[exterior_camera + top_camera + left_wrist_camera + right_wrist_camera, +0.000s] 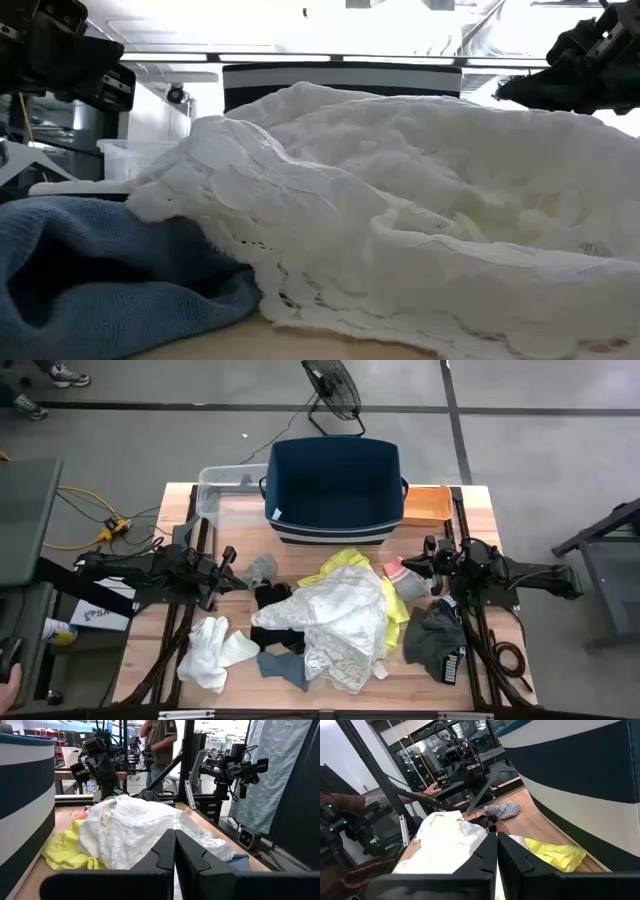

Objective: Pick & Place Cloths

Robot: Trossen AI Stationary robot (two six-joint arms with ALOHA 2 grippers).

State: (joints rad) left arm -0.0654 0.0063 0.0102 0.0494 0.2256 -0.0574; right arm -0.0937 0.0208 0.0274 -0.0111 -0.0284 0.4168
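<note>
Both claws are pressed together and hold nothing: the left gripper (230, 563) hangs over the table's left side near a grey sock (263, 569), the right gripper (428, 554) over the right side beside a pink-and-white sock (398, 571). Between them the cloths lie heaped on the table (150, 620): white lace fabric (340, 622) over a neon yellow shirt (345, 562), dark grey shorts (436, 642) to the right, white socks (212, 650) to the left. Behind stands the navy tub (334, 485).

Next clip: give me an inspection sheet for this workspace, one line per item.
Surface: wooden table, crowded mid-board.
Job's things: white lace fabric over yellow shirt; white socks, blue sock, grey sock, dark shorts loose around.
Clutter: navy tub, empty; clear bin; orange tray.
Grippers: left gripper and right gripper shut, holding nothing.
Cables: yellow cord on floor.
Surroundings: fan; person.
</note>
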